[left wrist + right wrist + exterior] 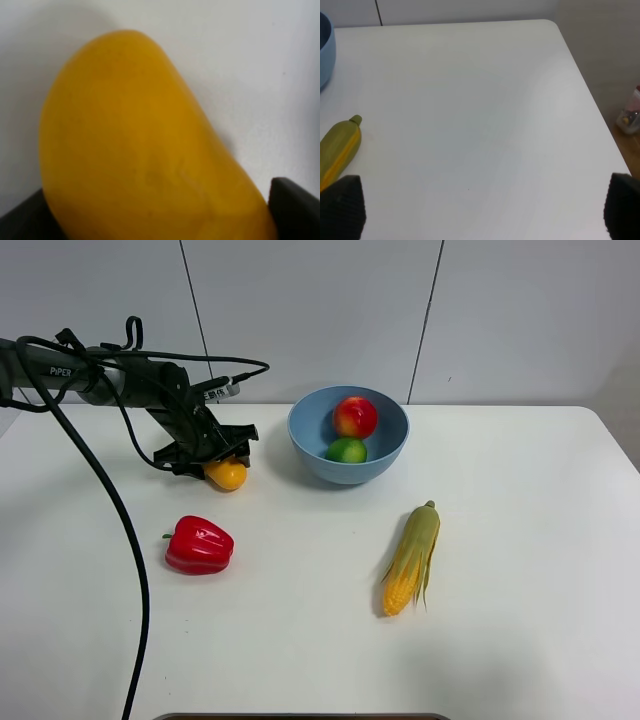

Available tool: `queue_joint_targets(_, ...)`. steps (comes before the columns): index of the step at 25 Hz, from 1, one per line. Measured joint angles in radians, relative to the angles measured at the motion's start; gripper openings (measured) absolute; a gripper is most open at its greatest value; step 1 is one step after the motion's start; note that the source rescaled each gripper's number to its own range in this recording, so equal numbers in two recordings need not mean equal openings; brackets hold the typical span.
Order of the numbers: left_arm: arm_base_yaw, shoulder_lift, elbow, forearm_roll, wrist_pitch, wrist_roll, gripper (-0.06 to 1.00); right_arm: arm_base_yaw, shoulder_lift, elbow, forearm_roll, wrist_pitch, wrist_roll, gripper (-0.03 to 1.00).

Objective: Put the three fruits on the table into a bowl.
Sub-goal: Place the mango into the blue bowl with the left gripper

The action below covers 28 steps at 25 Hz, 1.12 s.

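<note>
- While two of the three fruits already sit in the bowl, the desk (520,640) still carries the third, and it fills most of the overhead frame as one white top with rounded corners.
- One left arm (110,375) reaches in from the upper left of the overhead frame; the right arm does not show there at all.
- One light-blue bowl (385,455) stands at upper centre, to the right of the left hand and near it, with bare desk between.
- One corn cob (410,560) lies right of centre, long axis running from upper right to lower left, well apart from the bowl; it is no fruit of the task.
- One red pepper (199,545) lies at left centre, below the left hand; it also stays out of the task.
- One left hand (222,457) is clenched around the mango (228,476), at the left of the bowl; the fruit sits low, at or just above the desk, and I cannot tell if it has lifted.
- In the left wrist view the mango's long axis runs from the upper left down to the lower right, between the two dark fingers (295,207).
- Judging by this, the coming move is a lift and a carry rightward over the bowl's near rim.
- One right hand (480,212) hangs released, jaws wide, over bare desk with nothing between them, so the left arm is clearly the nearer.
- One apple (355,417) and one lime (346,450) rest inside the bowl, touching.
</note>
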Motion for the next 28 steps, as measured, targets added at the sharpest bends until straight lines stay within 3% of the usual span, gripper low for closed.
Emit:
queue_joint_targets(14,0.0,-0.036,0.003,-0.001,0.09,0.013,0.01,0.0,0.0,0.0,0.0,0.0,0.0,0.87)
queue_joint_targets(28,-0.03,-0.246,-0.034,0.005,0.104,0.112,0.0,0.0,0.0,0.0,0.0,0.0,0.0,0.87)
